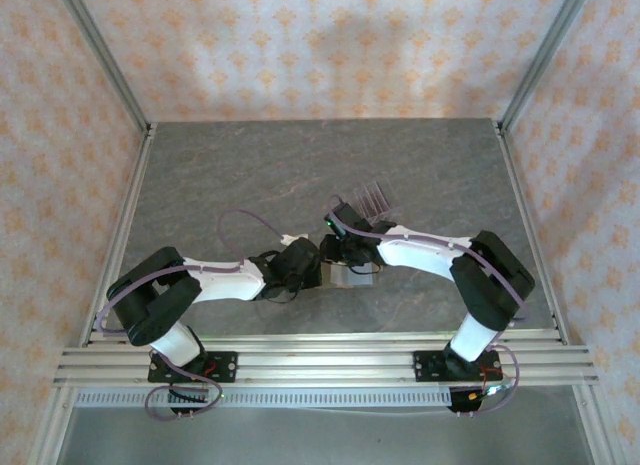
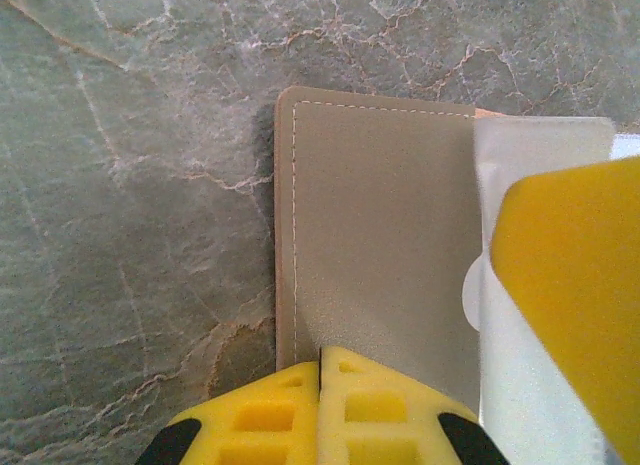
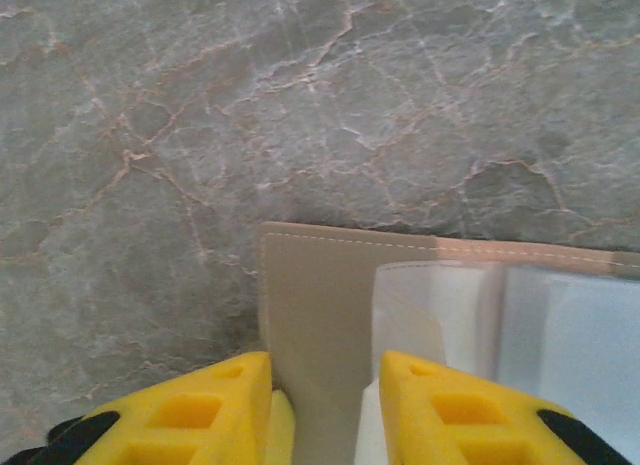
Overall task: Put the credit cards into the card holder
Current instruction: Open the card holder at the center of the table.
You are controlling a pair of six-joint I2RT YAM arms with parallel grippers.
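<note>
Left claw (image 2: pixel 320 363): yellow ribbed fingers pressed together, nothing visible between them, tips over the edge of the card holder (image 2: pixel 380 235). Right claw (image 3: pixel 325 375): jaws apart over the holder, gripping nothing I can see. Table (image 1: pixel 250 165) is matte grey with marble-like veining. The holder lies open flat mid-table between both claws, a tan suede-like rectangle. Clear slotted rack (image 1: pixel 372 198) sits just beyond. Glossy clear pocket (image 3: pixel 560 325) and fine white stitching on the holder.

- Card holder (image 2: pixel 385 245): lies flat on marbled table (image 2: pixel 130 235).
- Left gripper (image 2: pixel 320 410): fingertips closed together at holder's near edge.
- Clear sleeve (image 2: pixel 535 145): along holder's right side.
</note>
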